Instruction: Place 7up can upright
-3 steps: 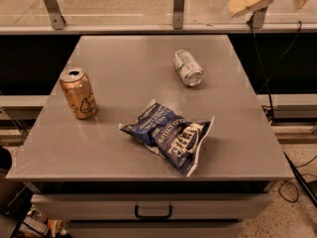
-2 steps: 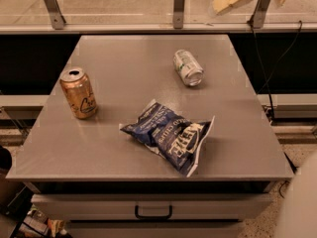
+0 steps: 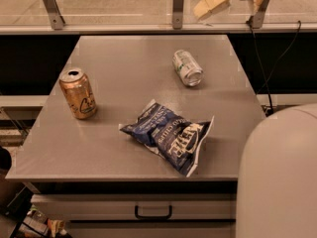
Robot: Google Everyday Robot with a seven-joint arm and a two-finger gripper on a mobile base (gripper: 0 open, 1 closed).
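The 7up can (image 3: pixel 187 67), silver-white with green markings, lies on its side on the grey table (image 3: pixel 124 63), in the far right part, its silver top turned toward the near right. My gripper (image 3: pixel 214 1), cream-coloured, hangs at the top edge of the camera view, above the table's far edge and beyond the can, well apart from it. It holds nothing that I can see.
An orange-gold can (image 3: pixel 78 93) stands upright at the left of the table. A crumpled blue chip bag (image 3: pixel 168 135) lies in the near middle. A grey rounded part of my arm (image 3: pixel 277 177) fills the bottom right. A railing with glass runs behind the table, and a drawer handle (image 3: pixel 153 213) sits below its front.
My gripper has moved left along the top edge. The grey part of my arm has come into view at the bottom right. The cans and the bag have not moved.
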